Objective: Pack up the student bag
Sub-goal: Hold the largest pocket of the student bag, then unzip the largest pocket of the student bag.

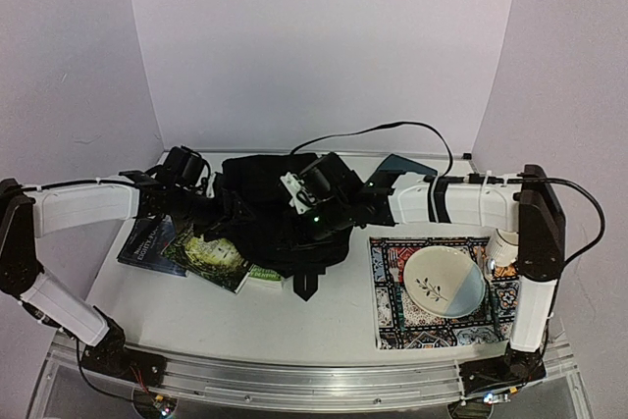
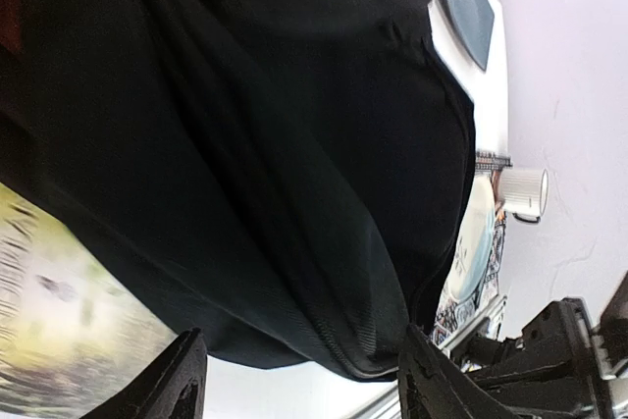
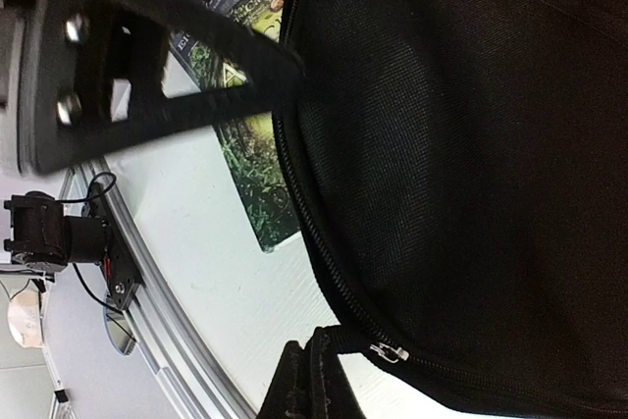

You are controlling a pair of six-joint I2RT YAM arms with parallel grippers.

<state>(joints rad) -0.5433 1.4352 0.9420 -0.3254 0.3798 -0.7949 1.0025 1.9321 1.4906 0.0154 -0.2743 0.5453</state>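
The student bag (image 1: 270, 208), black and soft, lies in the middle of the table. It fills the left wrist view (image 2: 275, 144) and most of the right wrist view (image 3: 471, 144). My left gripper (image 1: 186, 170) is at the bag's left side. It is open (image 2: 304, 385), with a fold of the bag's hem just beyond its fingertips (image 2: 182, 380) and nothing held. My right gripper (image 1: 312, 201) sits over the bag's front. It is shut (image 3: 314, 385) on the black pull tab by the zip slider (image 3: 390, 351).
Two books (image 1: 152, 242) (image 1: 211, 257) lie partly under the bag's left side. A patterned mat (image 1: 392, 326) at the right carries a plate (image 1: 444, 282) and a white mug (image 1: 503, 247). A dark flat object (image 1: 404, 164) lies behind the bag. A metal rail (image 1: 294, 380) runs along the near edge.
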